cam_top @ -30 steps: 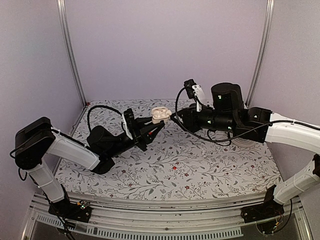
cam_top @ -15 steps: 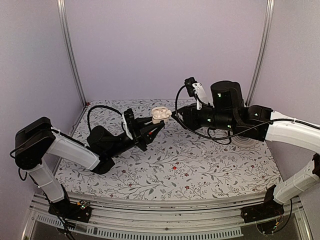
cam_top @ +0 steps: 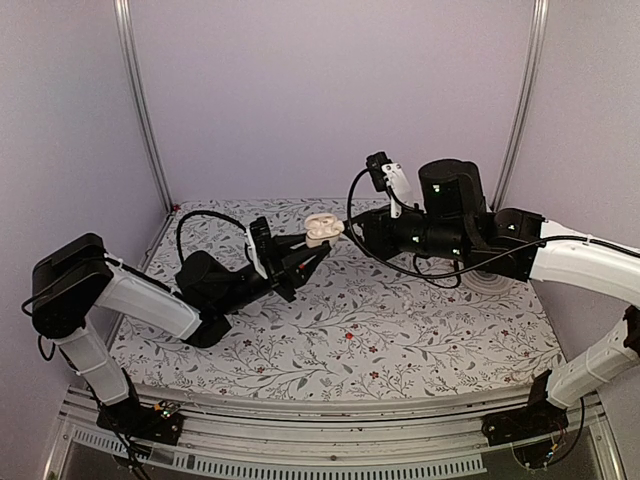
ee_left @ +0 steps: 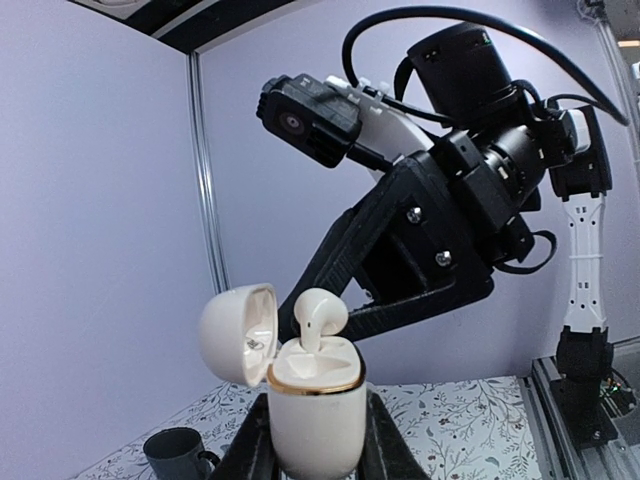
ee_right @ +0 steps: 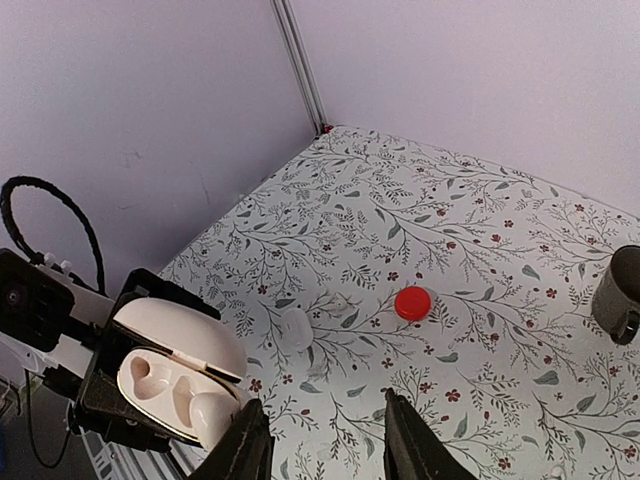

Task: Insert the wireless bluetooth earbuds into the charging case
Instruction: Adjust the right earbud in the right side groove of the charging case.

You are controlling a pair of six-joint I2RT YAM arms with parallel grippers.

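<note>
Your left end effector (ee_left: 318, 458) pinched the cream-white rounded plastic charging case (ee_left: 312, 398), and the spread right end effector (ee_right: 330, 440) could have knocked its half-seated white earbud (ee_left: 318, 318) out.

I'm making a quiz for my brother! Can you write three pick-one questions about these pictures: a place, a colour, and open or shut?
1. Where is the small cream-white rounded plastic charging case? A on the floor. B held up by the left claw. C in a box.
2. What colour is the flat round disc? A blue. B red. C green.
3. The case's lid is: A open. B shut. C missing.
Answers: 1 B, the claw squeezes its sides in the air. 2 B, it is bright red. 3 A, the lid tips back and a white earbud pokes out.
</note>
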